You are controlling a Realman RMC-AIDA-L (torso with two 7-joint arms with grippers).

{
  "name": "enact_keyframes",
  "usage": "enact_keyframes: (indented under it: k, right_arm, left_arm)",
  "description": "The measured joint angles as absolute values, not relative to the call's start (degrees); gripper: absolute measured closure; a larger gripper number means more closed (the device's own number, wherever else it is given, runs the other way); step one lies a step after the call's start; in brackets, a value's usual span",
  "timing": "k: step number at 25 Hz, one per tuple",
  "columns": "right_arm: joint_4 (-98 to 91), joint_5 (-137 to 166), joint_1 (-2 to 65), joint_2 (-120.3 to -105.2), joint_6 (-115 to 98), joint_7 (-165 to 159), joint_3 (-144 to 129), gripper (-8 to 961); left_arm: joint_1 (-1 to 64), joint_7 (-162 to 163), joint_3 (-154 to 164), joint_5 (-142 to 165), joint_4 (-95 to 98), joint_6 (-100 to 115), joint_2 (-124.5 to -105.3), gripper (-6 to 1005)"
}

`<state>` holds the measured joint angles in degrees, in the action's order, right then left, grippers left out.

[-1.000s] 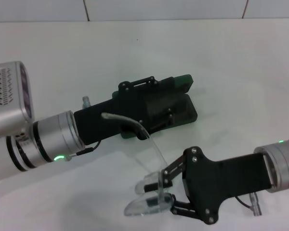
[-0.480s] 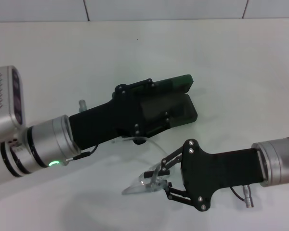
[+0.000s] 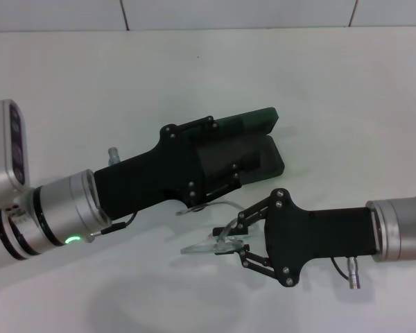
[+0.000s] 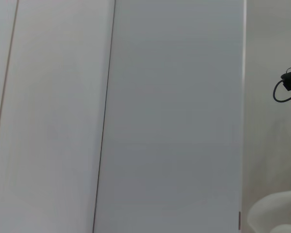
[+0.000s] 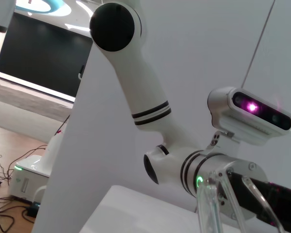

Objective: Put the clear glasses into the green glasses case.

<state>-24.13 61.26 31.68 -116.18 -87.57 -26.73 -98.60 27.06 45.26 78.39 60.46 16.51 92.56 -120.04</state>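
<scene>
The green glasses case (image 3: 270, 142) lies open on the white table, lid raised at the back and dark lining showing. My left gripper (image 3: 225, 177) hangs over the case's left half and hides it. Just in front of the case, my right gripper (image 3: 227, 241) is shut on the clear glasses (image 3: 206, 245). The lens stands nearly on edge and one clear arm (image 3: 218, 205) curves up under the left gripper. In the right wrist view the clear glasses (image 5: 209, 206) rise close to the camera, with the left arm (image 5: 184, 170) behind them.
The white table (image 3: 333, 76) stretches behind and to the right of the case, ending at a tiled wall (image 3: 236, 12). The left wrist view shows only pale wall panels and a black cable (image 4: 285, 90).
My right gripper has carried the glasses down and back toward the case, and they have turned more edge-on to the head camera. The left gripper has barely moved over the case.
</scene>
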Motion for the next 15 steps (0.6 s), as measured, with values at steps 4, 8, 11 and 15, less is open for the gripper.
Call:
enact_keyframes:
  k: [4,8,11,15]
  right_arm:
    - [-24.37,60.94,31.02,-116.18,-86.99,-25.96,-98.46,741]
    - [-24.48,60.49,30.78,-116.18,-86.73,-25.87,-98.43,738]
    - [-24.55,60.11,30.76,-116.18,-86.69,-25.85,-98.38,736]
    - [-24.60,59.74,30.70,-116.18,-86.66,-25.37,-97.84,733]
  left_arm:
    - [27.02,45.26,78.44,60.46,16.39,92.55,-120.05,468]
    - [26.98,45.26,78.48,60.48,16.26,92.55,-120.06,468]
    - [26.98,45.34,78.49,60.62,16.19,92.55,-120.06,468]
    - [26.98,45.57,78.49,60.85,16.17,92.55,-120.06,467]
